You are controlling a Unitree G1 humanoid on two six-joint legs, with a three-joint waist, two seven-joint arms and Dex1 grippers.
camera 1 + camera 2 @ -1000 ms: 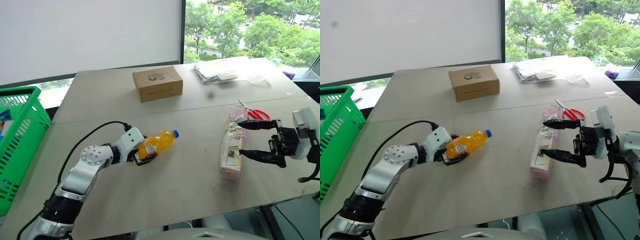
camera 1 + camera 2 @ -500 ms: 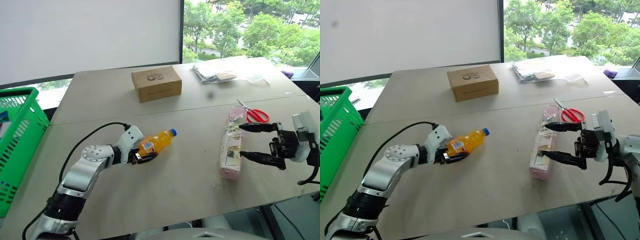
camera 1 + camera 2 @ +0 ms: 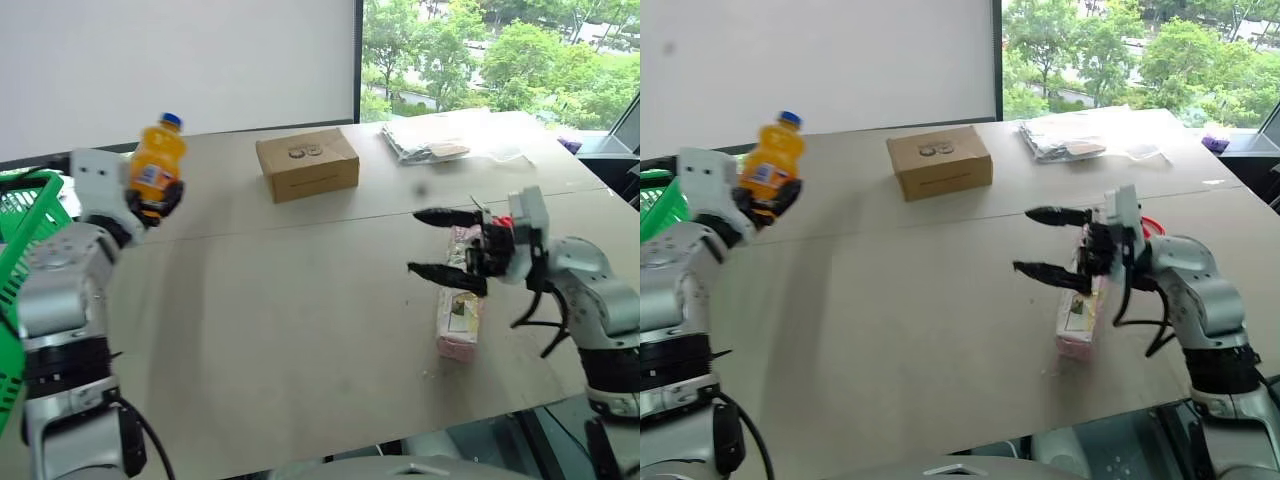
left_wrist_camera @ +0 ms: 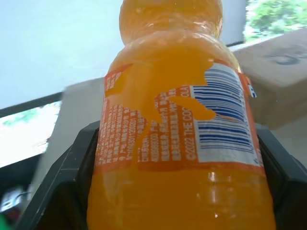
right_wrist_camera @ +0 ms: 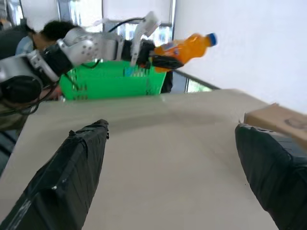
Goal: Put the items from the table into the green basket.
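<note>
Green basket (image 3: 22, 215) half cut off.

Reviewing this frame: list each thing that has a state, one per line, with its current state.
Small clear bottle of orange drink with blue cap: capped, tipped on its side, lifted off the table.
Left gripper: shut on the bottle.
Right gripper: open, holding nothing.
Long flat pink printed box: lying on the table.
Brown cardboard box: closed.
Red-handled scissors: mostly hidden.

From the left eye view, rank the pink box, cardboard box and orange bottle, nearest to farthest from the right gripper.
Measured from the right gripper:
1. Pink box, on the table just below it.
2. Cardboard box, farther back, mid-table.
3. Orange bottle, far left, held up in the left gripper.
</note>
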